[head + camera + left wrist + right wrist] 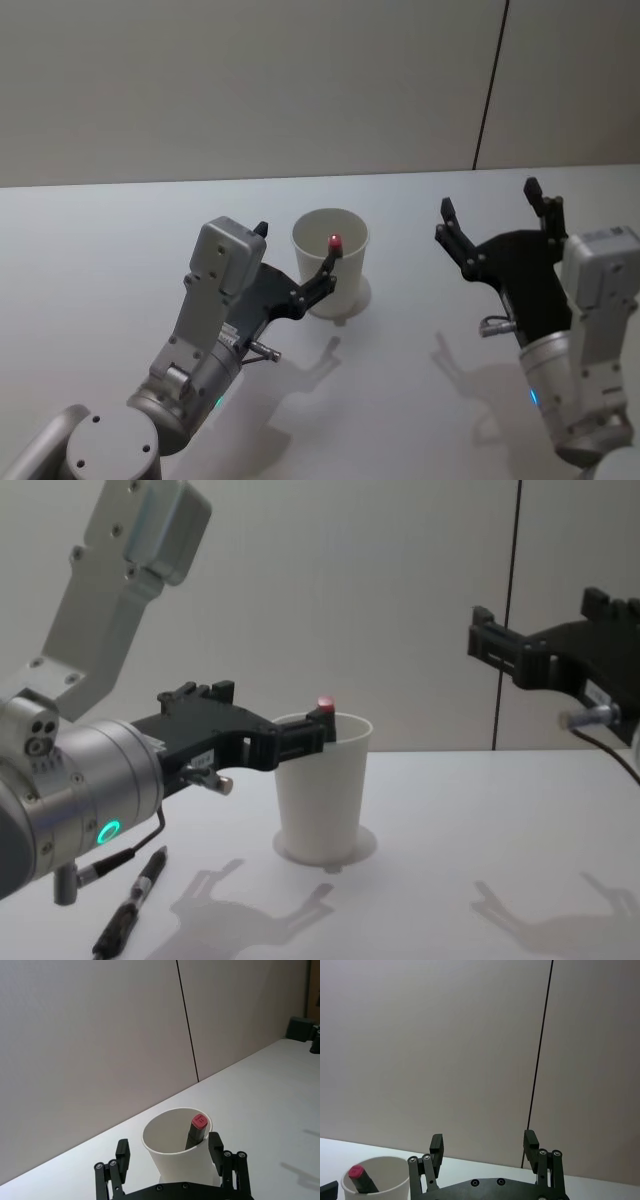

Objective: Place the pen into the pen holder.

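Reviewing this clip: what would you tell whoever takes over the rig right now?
The left tool is open, with its fingers either side of the pen holder at the rim.
The right tool is open and empty, raised off to the right.
The pen, red-capped, stands inside the pen holder and leans on its rim.
Done: the pen is in.
Left: probably only backing the left tool away without tipping the holder.
A dark pen-like thing lies on the table by the left arm.

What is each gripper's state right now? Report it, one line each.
Left gripper: open, holding nothing, straddling the plain white paper cup with the red-capped dark pen inside.
Right gripper: open, empty.
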Controlling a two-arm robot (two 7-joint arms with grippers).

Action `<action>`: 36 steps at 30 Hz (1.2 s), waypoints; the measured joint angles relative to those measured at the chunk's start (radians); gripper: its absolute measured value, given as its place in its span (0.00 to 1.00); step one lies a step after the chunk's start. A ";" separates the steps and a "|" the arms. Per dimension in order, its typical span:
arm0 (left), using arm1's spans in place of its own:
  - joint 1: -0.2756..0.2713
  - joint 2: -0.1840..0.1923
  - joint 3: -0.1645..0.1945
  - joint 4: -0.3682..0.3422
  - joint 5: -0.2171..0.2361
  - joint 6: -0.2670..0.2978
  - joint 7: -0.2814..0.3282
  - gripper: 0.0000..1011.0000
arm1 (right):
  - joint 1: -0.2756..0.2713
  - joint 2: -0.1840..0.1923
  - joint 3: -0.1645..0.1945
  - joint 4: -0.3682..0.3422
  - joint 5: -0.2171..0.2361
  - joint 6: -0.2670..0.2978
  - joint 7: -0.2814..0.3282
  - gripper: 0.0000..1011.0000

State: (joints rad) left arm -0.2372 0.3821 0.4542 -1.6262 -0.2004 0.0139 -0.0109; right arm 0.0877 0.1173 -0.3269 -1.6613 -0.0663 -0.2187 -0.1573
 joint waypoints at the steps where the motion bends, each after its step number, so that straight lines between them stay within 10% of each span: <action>1: 0.000 0.000 0.000 0.000 0.000 0.000 0.000 0.99 | -0.008 0.002 0.000 -0.009 0.002 0.006 -0.005 0.99; 36: 0.003 0.003 -0.003 -0.006 -0.005 0.014 0.000 0.99 | -0.084 0.015 0.006 -0.092 0.013 0.046 -0.038 0.99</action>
State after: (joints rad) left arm -0.2341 0.3854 0.4509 -1.6318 -0.2055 0.0274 -0.0110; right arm 0.0041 0.1319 -0.3208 -1.7535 -0.0536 -0.1723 -0.1948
